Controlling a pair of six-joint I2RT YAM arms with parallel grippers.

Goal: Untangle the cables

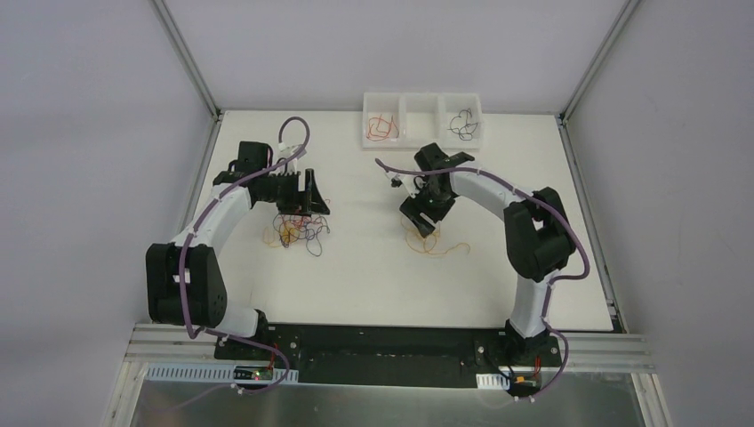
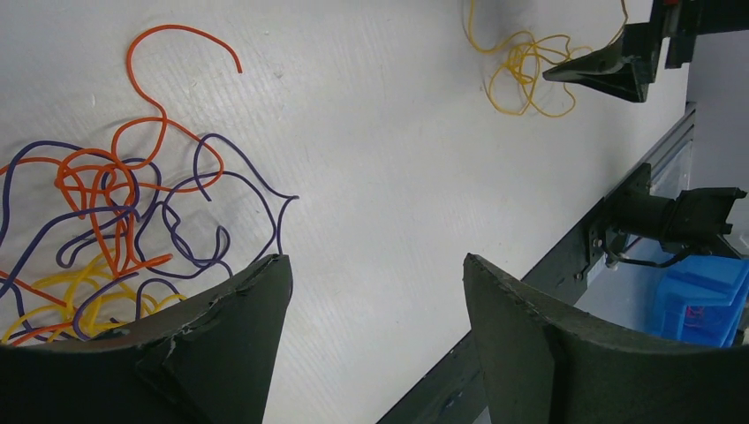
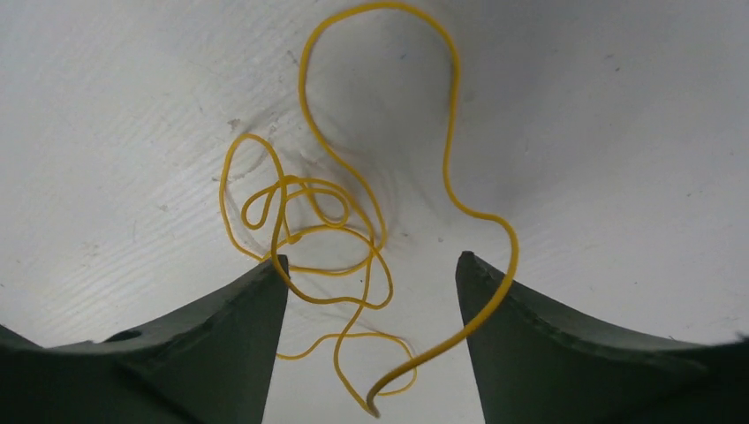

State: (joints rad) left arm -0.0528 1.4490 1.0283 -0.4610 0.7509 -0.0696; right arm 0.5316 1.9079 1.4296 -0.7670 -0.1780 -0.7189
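A tangle of orange, purple and yellow cables (image 1: 298, 229) lies on the white table left of centre; in the left wrist view the tangle (image 2: 106, 221) is at the left, partly behind the left finger. My left gripper (image 1: 309, 203) (image 2: 375, 261) is open and empty, just above and beside the tangle. A separate yellow cable (image 1: 436, 245) (image 3: 336, 221) lies loosely coiled right of centre. My right gripper (image 1: 418, 216) (image 3: 371, 258) is open over it, with loops between the fingers and one end curling up past the right finger (image 3: 565, 344).
A white three-compartment tray (image 1: 422, 100) stands at the table's far edge, with a red cable (image 1: 381, 127) in its left compartment and a black cable (image 1: 462, 124) in its right one. A blue bin (image 2: 702, 296) sits beyond the table's near edge.
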